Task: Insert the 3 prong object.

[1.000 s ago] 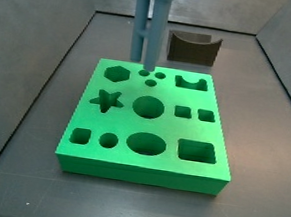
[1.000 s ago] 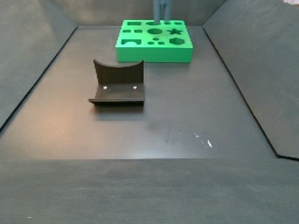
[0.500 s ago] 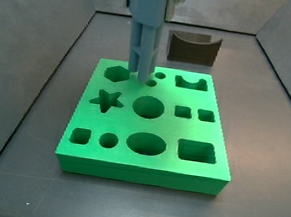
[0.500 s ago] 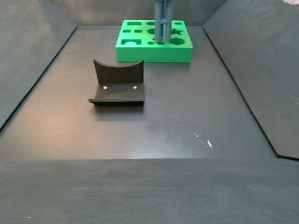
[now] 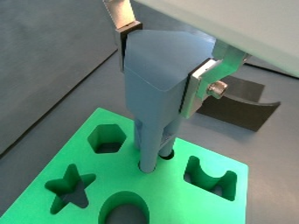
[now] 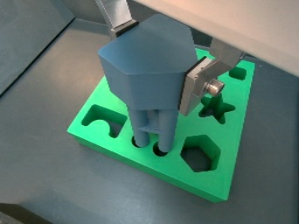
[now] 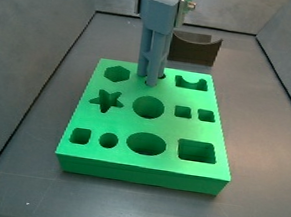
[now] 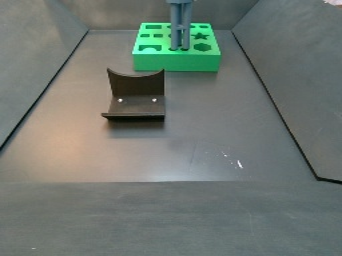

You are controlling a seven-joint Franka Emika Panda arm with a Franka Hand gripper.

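My gripper (image 5: 162,66) is shut on the blue 3 prong object (image 5: 158,96), a pentagon-topped block with long legs, also seen in a wrist view (image 6: 146,96). It stands upright with its legs down in the small round holes near the far edge of the green block (image 7: 146,131). In both side views the object (image 7: 156,41) (image 8: 179,22) rises from the block (image 8: 178,58), between the hexagon hole (image 5: 107,137) and the U-shaped hole (image 5: 211,178). The leg tips are hidden inside the holes.
The dark fixture (image 8: 134,97) stands on the floor apart from the green block, and shows behind it in a side view (image 7: 194,48). The block has star (image 7: 106,100), round (image 7: 149,107), square (image 7: 196,151) and other holes. Grey walls surround the floor.
The gripper with the blue object has shifted slightly right and come down, so the legs now stand in the small holes.
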